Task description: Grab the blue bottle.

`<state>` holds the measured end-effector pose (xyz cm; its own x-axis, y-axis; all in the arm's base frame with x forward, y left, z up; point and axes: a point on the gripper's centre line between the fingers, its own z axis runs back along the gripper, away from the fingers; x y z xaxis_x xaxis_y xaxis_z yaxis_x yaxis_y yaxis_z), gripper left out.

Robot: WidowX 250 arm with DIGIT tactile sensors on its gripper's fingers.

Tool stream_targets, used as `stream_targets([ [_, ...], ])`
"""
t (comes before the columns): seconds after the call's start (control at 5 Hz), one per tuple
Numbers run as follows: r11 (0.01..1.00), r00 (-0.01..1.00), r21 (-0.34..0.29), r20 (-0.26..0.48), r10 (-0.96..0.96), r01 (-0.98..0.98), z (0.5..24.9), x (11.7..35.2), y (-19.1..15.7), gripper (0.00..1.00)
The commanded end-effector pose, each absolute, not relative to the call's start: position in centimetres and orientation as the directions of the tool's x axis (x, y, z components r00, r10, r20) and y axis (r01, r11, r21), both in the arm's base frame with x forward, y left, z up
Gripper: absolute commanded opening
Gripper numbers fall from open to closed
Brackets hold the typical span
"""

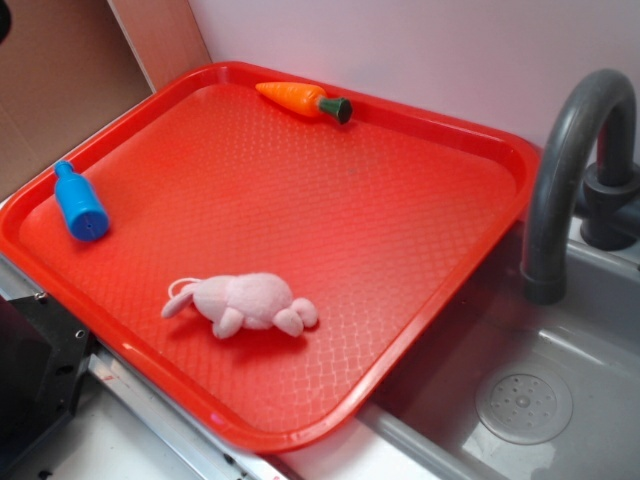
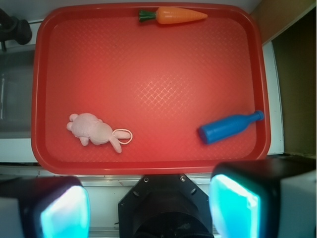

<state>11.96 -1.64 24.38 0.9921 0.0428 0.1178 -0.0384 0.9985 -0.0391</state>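
The blue bottle (image 1: pixel 79 203) (image 2: pixel 229 127) lies on its side on the red tray (image 1: pixel 400 160) (image 2: pixel 148 74), near the tray's left edge in the exterior view and at the lower right in the wrist view. My gripper (image 2: pixel 148 208) hovers high above the tray's near edge, well apart from the bottle. It is open, with its two cyan pads (image 2: pixel 233 206) spread wide and nothing between them. The gripper does not show in the exterior view.
A pink plush bunny (image 1: pixel 243 302) (image 2: pixel 96 131) lies on the tray near its front. An orange toy carrot (image 1: pixel 303 100) (image 2: pixel 174 15) rests by the far rim. A grey faucet (image 1: pixel 575 170) and sink basin (image 1: pixel 520 400) stand to the right of the tray.
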Motion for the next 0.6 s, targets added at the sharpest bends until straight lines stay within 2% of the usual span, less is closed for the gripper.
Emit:
stream_targets([
  [0.0, 0.998, 0.992, -0.039, 0.118, 0.043, -0.038, 24.4, 12.0, -1.6, 1.00],
  [0.2, 0.953, 0.950, -0.104, 0.098, 0.295, -0.285, 22.2, 12.3, 2.0, 1.00],
  [0.4, 0.849, 0.851, -0.113, 0.046, 0.524, -0.516, 20.4, 12.5, 4.6, 1.00],
])
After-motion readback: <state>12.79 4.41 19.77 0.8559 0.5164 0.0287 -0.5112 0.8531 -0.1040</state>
